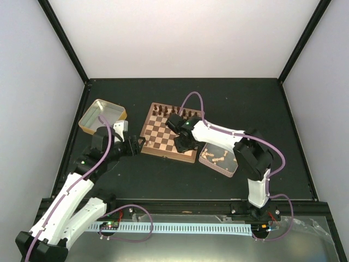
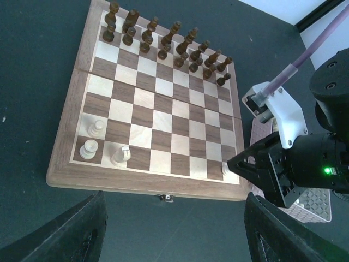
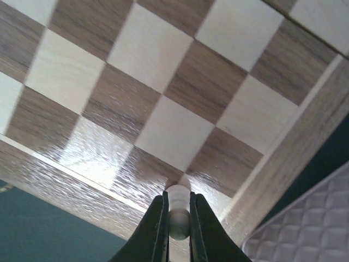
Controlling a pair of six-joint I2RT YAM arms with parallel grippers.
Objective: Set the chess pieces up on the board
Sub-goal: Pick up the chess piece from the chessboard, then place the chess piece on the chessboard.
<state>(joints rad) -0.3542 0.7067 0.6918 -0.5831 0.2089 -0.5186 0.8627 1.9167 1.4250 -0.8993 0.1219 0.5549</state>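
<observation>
A dark table inside white walls carries the board. The right jaws are closed on a light piece, pinched between both fingers and held upright over the board's near right corner square. I cannot tell whether its base touches the wood. Just to the right of these jaws, beside the board's edge, lies the right tin with spare pieces inside. The left jaws stand wide apart and hold nothing, their fingers well above the table just off the board's edge. The board lies straight ahead of them. Ahead and to the left of the left jaws, three light pieces stand upright in the board's corner, two on the edge row and one on the row behind. At the far side from the left jaws, dark pieces fill the last two rows. The left tin sits on the table near the left jaws, apart from the board.
</observation>
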